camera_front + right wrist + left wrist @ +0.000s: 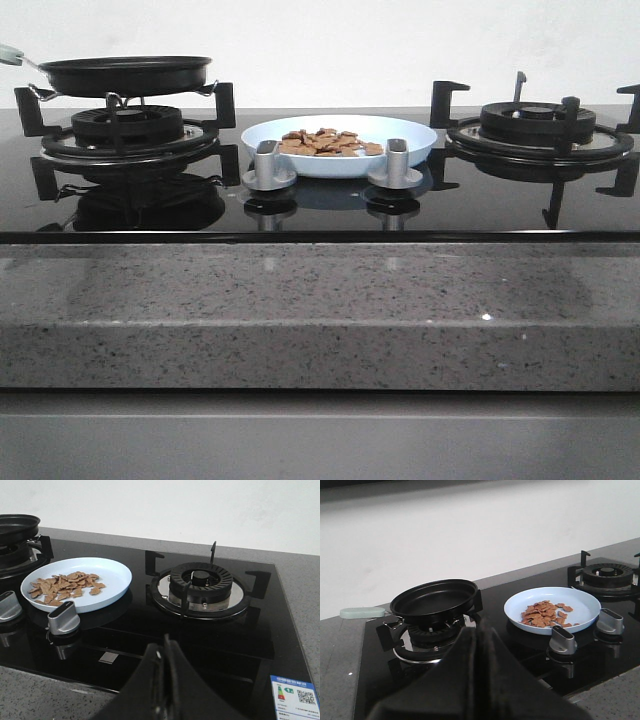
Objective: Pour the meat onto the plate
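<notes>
The pale blue plate point(340, 143) point(552, 608) point(77, 582) rests on the black glass hob between the two burners. A heap of small brown meat point(328, 142) point(544, 613) point(63, 586) slices lies in it. An empty black frying pan point(125, 74) point(434, 600) point(17, 526) sits on the left burner, its pale green handle point(362, 612) pointing left. My left gripper point(479, 630) is shut and empty, back from the hob's front, apart from pan and plate. My right gripper point(165, 647) is shut and empty too, near the front edge before the right burner. Neither gripper appears in the front view.
Two silver knobs point(269, 165) point(395, 163) stand just in front of the plate. The right burner point(540, 125) point(201, 585) carries raised black pan supports. A speckled grey stone counter point(320, 310) runs along the hob's front. A white wall stands behind.
</notes>
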